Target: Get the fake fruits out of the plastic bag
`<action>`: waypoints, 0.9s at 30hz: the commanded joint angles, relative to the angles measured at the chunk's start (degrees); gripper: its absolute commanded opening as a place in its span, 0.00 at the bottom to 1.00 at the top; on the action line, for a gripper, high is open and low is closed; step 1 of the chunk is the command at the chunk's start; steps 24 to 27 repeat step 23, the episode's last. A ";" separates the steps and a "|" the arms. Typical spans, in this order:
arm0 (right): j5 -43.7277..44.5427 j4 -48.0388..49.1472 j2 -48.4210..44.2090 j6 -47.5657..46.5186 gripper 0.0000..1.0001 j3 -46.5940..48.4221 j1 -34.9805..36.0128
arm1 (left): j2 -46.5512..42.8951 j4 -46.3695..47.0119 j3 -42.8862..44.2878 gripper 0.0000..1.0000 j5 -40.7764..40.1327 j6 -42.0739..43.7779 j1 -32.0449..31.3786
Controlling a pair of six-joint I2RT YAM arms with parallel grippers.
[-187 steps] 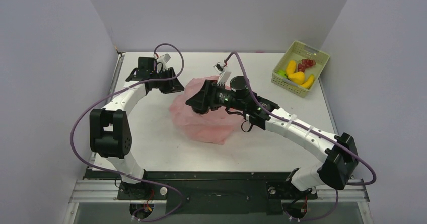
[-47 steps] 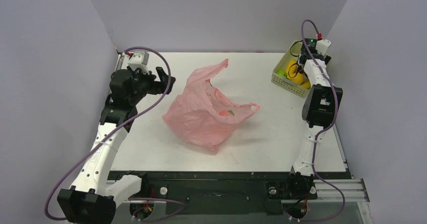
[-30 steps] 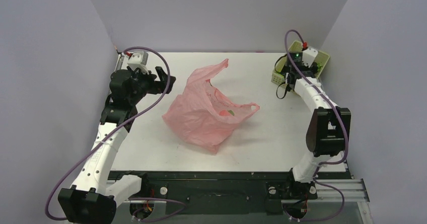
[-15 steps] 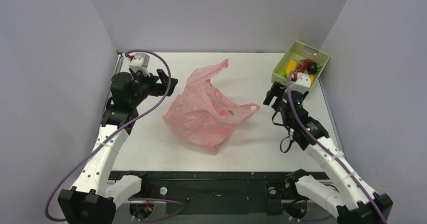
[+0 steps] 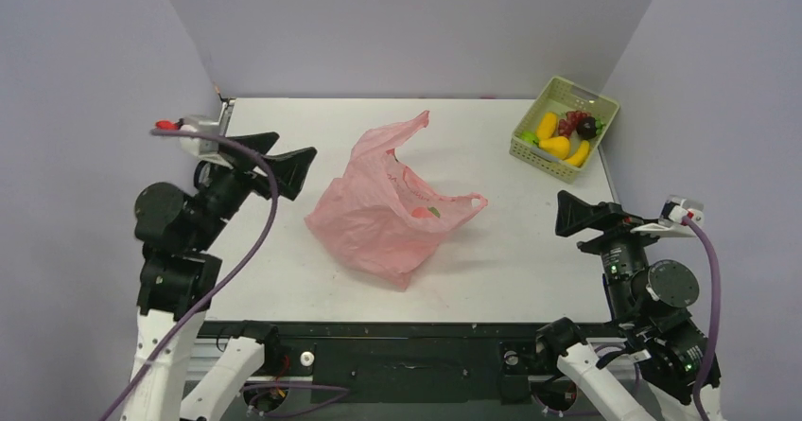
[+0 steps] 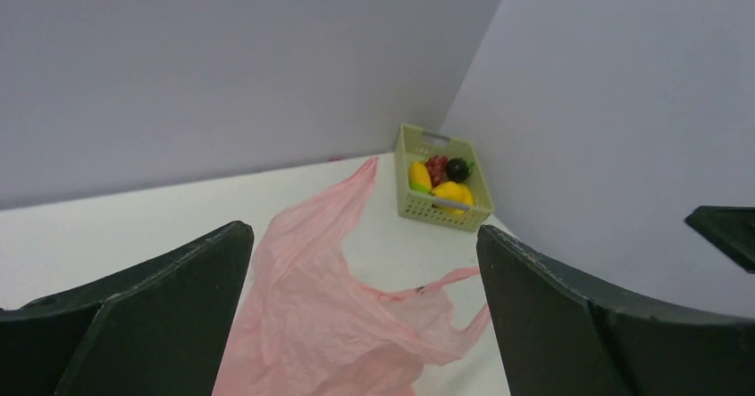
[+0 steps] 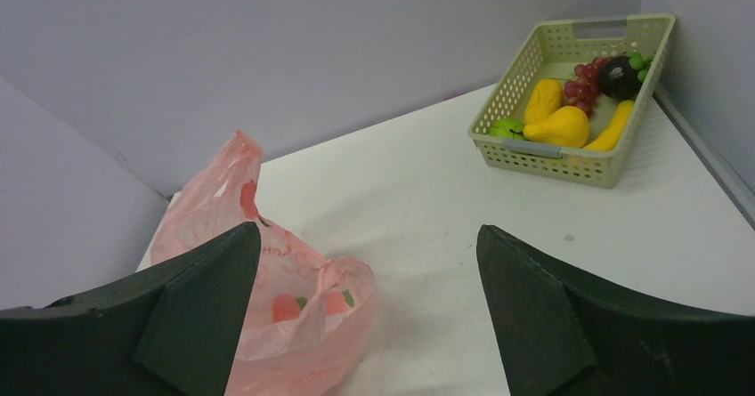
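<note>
Right gripper [image 7: 367, 231] back from basket [image 5: 541, 164] to white table [image 5: 530, 251] edge (grey walls [image 5: 407, 24] round), wide, empty; left gripper [image 6: 361, 231] likewise.

Bright even light, crisp focus, soft shadow (faint) beside plastic bag [image 5: 378, 227]

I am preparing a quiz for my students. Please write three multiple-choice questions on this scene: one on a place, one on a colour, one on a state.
1. Where does the basket stand? A. at the table's far right corner B. at its centre C. at its near left corner
2. What colour is the plastic bag? A. blue B. pink C. black
3. How do the jaws of the left gripper stand? A. shut on the bag B. shut on the basket's rim C. open, holding nothing
Key: 1 A, seen there from above; 2 B, pink in every view; 3 C, a wide empty gap.
</note>
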 commanded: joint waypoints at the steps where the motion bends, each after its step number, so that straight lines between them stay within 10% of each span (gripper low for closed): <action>1: -3.12 -5.42 -0.62 0.80 0.87 3.98 0.27 | -7.23 -3.03 6.74 0.97 1.98 -4.48 -0.08; 27: 8.40 -7.45 -8.84 -0.01 0.89 7.41 0.13 | -17.06 -8.72 9.10 0.97 -4.17 -6.03 -0.07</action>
